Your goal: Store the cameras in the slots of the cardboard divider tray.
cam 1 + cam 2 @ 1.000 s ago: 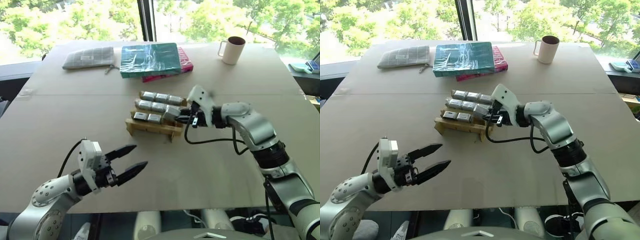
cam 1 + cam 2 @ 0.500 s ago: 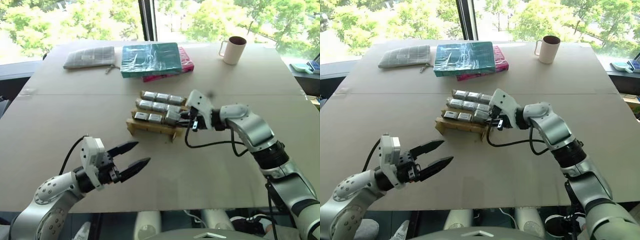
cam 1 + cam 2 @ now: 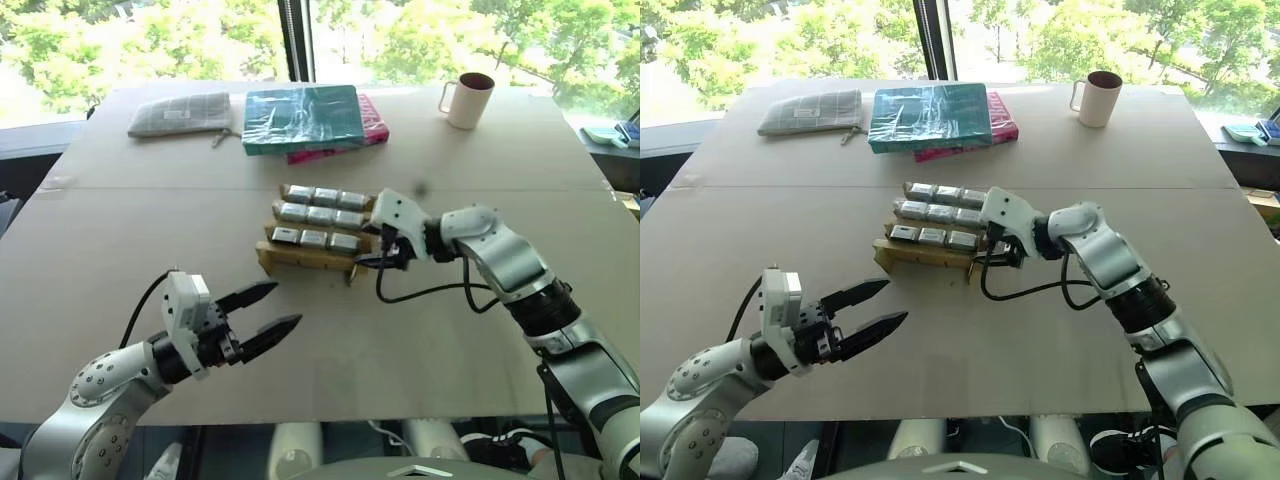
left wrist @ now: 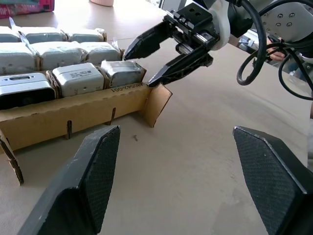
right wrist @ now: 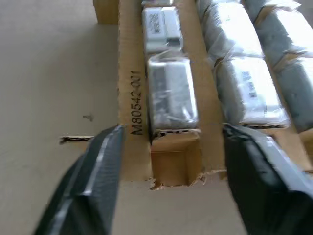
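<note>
Right gripper [image 4: 146,61] of mine is spread wide, black fingers straddling the right end of the tray's nearest row, with nothing pinched between them. Right in front of it sits a small silver-grey boxy camera [image 5: 171,95], lying in that row's end slot and free of my fingers. Moving outward, the tan cardboard divider tray with its crossed dividers [image 3: 300,262] looks full to me: three stepped rows, three cameras [image 3: 322,214] each, all tucked in. So I'd say the placing step is done and this is the let-go. Next move is just backing the claw straight off without clipping the cardboard end flap or dragging that last camera out. My left gripper [image 3: 260,312] hangs open and empty near the table's front edge, well apart from the tray. Further back there's a teal plastic-wrapped book [image 3: 303,117] and a cream mug [image 3: 468,100].
</note>
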`<state>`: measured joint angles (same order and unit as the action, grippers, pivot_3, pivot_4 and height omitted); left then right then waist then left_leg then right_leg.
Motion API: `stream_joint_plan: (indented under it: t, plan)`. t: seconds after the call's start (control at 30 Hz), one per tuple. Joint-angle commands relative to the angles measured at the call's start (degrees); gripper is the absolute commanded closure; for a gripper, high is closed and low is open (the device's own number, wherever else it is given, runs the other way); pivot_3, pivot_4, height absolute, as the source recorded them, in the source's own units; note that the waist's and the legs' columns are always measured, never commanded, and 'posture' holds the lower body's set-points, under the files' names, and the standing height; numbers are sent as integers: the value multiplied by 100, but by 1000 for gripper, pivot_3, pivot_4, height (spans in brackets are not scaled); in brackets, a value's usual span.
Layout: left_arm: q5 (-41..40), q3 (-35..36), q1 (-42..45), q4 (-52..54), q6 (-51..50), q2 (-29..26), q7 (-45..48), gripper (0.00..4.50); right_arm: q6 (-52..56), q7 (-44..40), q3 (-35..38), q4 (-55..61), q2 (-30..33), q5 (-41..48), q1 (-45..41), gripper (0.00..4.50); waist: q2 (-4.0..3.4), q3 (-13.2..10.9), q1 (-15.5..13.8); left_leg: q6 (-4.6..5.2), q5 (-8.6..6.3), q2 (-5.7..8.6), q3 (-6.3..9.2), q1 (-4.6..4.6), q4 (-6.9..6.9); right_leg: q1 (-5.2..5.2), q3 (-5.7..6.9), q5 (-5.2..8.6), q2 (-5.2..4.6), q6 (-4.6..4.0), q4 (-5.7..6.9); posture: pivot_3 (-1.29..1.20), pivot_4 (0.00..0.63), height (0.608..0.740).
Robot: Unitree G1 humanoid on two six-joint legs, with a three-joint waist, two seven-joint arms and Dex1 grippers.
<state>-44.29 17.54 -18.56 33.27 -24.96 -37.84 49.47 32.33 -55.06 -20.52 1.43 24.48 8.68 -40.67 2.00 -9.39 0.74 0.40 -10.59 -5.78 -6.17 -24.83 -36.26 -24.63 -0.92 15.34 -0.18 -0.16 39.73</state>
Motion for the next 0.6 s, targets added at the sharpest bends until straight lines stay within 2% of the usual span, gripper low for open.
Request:
stream_joint_plan:
  t: [0.03, 0.1, 0.17, 0.33, 0.47, 0.6]
  plan:
    - [-219, 124, 143, 288, -56, 46, -227, 666, -261, 227, 862, 1308, 204, 392, 460, 541, 0, 0, -3, 0, 0, 0, -1, -1, 3, -1, -1, 0, -1, 1, -2, 0, 150, 740]
    - [-236, 72, 311, 365, -93, 134, -495, 666, 85, 547, 1394, 1971, 210, 686, 896, 42, 2, 1, -25, 0, 0, 1, 3, -2, 6, 0, 1, 0, -2, 2, -5, 0, 150, 740]
    - [-141, 12, 517, 385, -106, 292, -864, 666, 109, 890, 1690, 2556, 297, 633, 1404, 22, 5, 3, -18, -1, 0, 2, 6, -3, 6, 3, 0, 0, -3, 3, -7, 0, 150, 740]
    - [153, -144, 897, 382, -132, 1062, -2127, 666, -53, 2640, 2386, 3821, -230, -154, 3321, 22, 8, 7, -10, -2, 0, 3, 11, 1, 3, 9, -11, 1, 0, 5, -3, 0, 150, 740]
    - [641, -130, 816, 421, 155, 1598, -2790, 666, -307, 3191, 2547, 4361, -708, -170, 4485, 22, 9, 7, 49, -2, 0, 2, 5, 5, 4, 7, -30, 13, 4, 30, -2, 0, 150, 740]
    - [691, 66, 402, 225, 363, 1551, -2484, 666, -932, 3204, 2517, 4589, -808, -141, 5477, 22, 11, 11, 47, -3, 0, -2, 12, 17, 2, 13, -30, 14, 8, 30, 2, 0, 150, 740]
